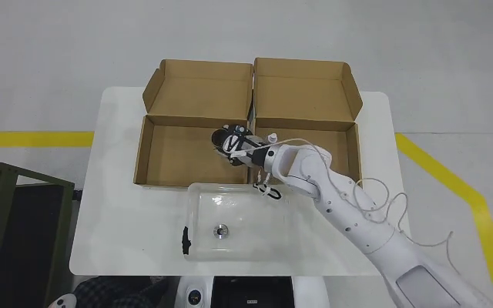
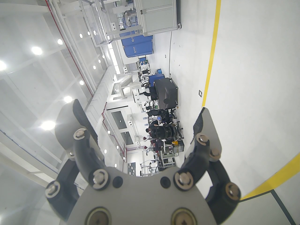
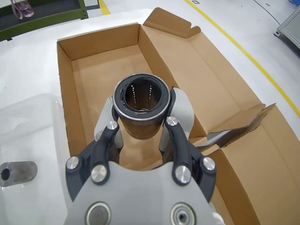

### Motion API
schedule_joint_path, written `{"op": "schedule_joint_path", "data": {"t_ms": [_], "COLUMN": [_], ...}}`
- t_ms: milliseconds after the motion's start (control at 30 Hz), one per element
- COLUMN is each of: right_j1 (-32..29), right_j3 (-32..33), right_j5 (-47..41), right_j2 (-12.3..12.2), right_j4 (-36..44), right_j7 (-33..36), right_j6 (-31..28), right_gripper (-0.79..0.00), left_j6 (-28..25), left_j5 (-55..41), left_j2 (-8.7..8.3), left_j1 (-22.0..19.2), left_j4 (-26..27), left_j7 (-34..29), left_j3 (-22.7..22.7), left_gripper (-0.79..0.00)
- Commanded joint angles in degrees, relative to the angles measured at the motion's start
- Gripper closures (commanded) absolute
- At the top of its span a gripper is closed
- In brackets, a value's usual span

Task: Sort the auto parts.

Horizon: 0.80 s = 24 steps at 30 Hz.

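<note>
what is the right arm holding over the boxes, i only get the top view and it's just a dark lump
Observer: The right tool is shut on a black hollow sleeve; rows of small balls line its bore.
Operator: how is it gripped
Observer: The fingers clamp its outer wall from two sides, just behind the open end that faces the wrist camera.
Operator: and what's the left tool doing
Observer: The left tool is open and holds nothing, aimed out into the hall, where a yellow floor line runs.
</note>
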<state>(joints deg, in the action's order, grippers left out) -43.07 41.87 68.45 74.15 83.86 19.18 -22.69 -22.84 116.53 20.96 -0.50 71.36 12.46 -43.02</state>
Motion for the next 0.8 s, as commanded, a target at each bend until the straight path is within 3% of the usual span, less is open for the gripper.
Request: {"op": "schedule_joint_path", "data": {"t_ms": [0,433,633,767], "right_j1": [1.04,6.52,7.68,8.23], "right_j3": [-0.78,-5.72,-7.06,-7.29], "right_j5": [0.29,2.24,2.41,2.42], "right_j2": [0.55,4.33,5.81,6.55], "right_j4": [-1.36,-10.06,-13.58,-15.77], "right_j7": [0.85,3.53,3.51,3.00], "right_j6": [0.56,1.68,1.53,1.16], "right_gripper": [0.000,-0.012,-0.265,-0.308], "left_j6": [0.00,0.00,0.00,0.00], "left_j5": [0.00,0.00,0.00,0.00], "left_j2": [0.00,0.00,0.00,0.00], "left_j1": [0.00,0.00,0.00,0.00], "left_j4": [0.00,0.00,0.00,0.00], "left_j7": [0.00,0.00,0.00,0.00], "left_j3": [0.00,0.00,0.00,0.00], "left_gripper": [-0.785,-0.785,-0.785,-0.785]}}
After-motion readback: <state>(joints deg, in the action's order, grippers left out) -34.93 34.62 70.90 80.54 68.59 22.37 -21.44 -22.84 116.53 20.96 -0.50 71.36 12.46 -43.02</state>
